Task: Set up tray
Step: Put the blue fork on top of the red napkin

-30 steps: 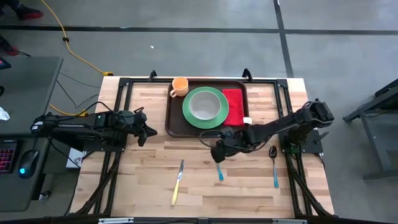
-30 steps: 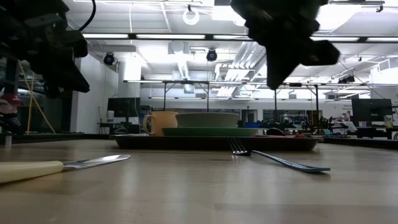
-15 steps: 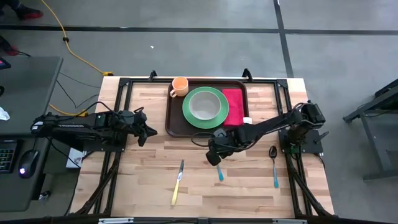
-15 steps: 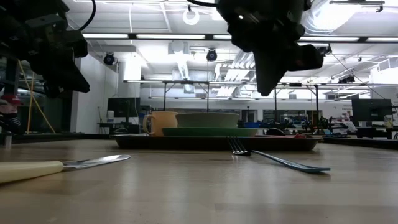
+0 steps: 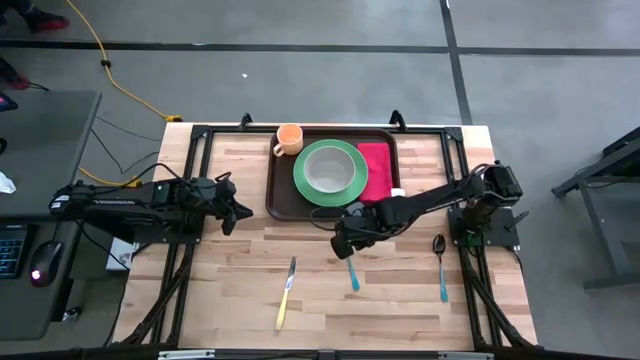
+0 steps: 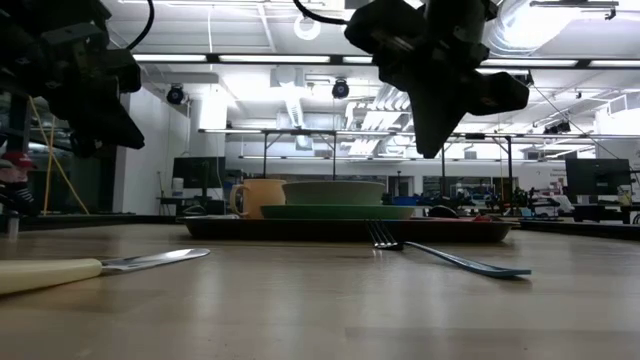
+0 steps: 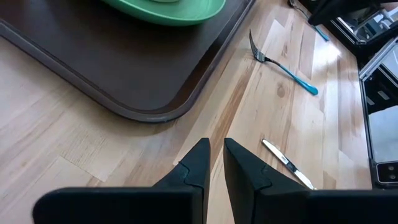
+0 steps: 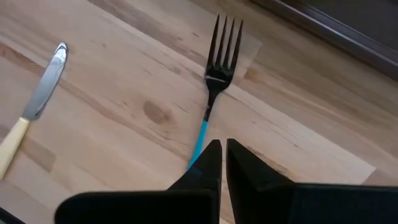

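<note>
Plainly tray [image 5: 283, 196] long axis left-right, flat on table [image 5: 240, 290].

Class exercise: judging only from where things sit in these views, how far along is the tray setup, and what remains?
Done: the tray holds the green plate with its bowl, the orange mug and the red napkin.
In hand: nothing is held; the right hand, shut, hovers over the fork.
Left: the fork, knife and spoon lie on the table. The left hand waits beside the tray.
</note>
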